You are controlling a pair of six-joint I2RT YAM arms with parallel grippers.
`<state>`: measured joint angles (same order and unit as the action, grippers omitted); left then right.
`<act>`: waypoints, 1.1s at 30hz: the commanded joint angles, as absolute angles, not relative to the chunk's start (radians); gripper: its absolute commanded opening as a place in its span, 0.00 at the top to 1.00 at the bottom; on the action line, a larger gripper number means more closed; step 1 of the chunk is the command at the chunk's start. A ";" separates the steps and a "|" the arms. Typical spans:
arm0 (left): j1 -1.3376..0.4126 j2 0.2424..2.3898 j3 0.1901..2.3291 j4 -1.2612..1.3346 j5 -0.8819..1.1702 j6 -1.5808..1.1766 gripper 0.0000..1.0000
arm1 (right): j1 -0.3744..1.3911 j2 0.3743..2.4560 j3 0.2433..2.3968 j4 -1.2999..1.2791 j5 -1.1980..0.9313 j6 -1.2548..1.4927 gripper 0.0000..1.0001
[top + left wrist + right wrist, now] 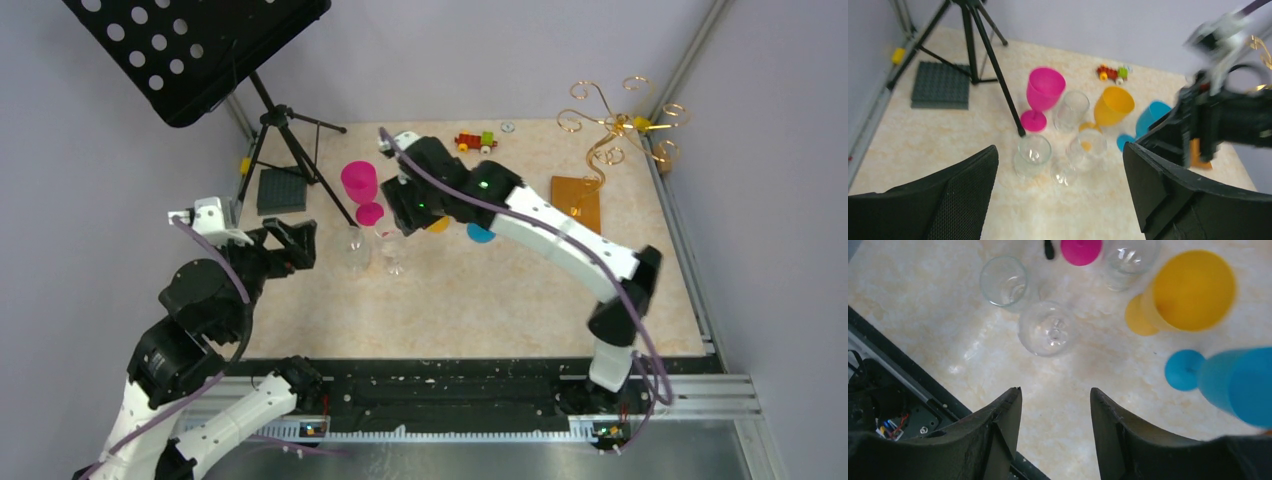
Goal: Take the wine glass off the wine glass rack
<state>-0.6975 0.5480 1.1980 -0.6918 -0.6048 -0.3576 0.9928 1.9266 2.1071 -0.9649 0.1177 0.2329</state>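
The wine glass rack, gold wire on an orange-brown base, stands at the far right with no glass showing on its arms. Three clear wine glasses stand upright mid-table; one is just ahead of my right gripper, which hangs open over bare tabletop and holds nothing. From above, that gripper hovers just behind this glass. My left gripper is wide open and empty, facing the clear glasses from the left. In the top view it sits left of them.
A pink goblet, a yellow one and a blue one crowd behind the clear glasses. A black music stand's tripod and a grey plate are at the back left. A toy train lies at the back.
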 commanded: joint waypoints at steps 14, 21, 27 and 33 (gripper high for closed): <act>-0.701 0.513 1.254 -1.111 -0.411 -0.597 0.01 | 1.005 0.745 1.454 -0.907 0.795 0.344 0.16; -0.702 0.427 1.252 -1.091 -0.460 -0.510 0.01 | 1.005 0.514 1.417 -0.953 0.868 0.314 0.13; -0.702 0.374 1.283 -1.078 -0.501 -0.485 0.01 | 1.005 0.390 1.401 -0.898 0.900 0.264 0.13; -0.702 0.326 1.283 -1.074 -0.497 -0.474 0.01 | 1.005 0.310 1.333 -0.875 0.914 0.280 0.13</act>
<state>-0.6987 0.3450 1.2629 -1.1072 -0.4877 -0.4976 0.9977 0.3317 1.3766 -0.9020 0.8890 0.2897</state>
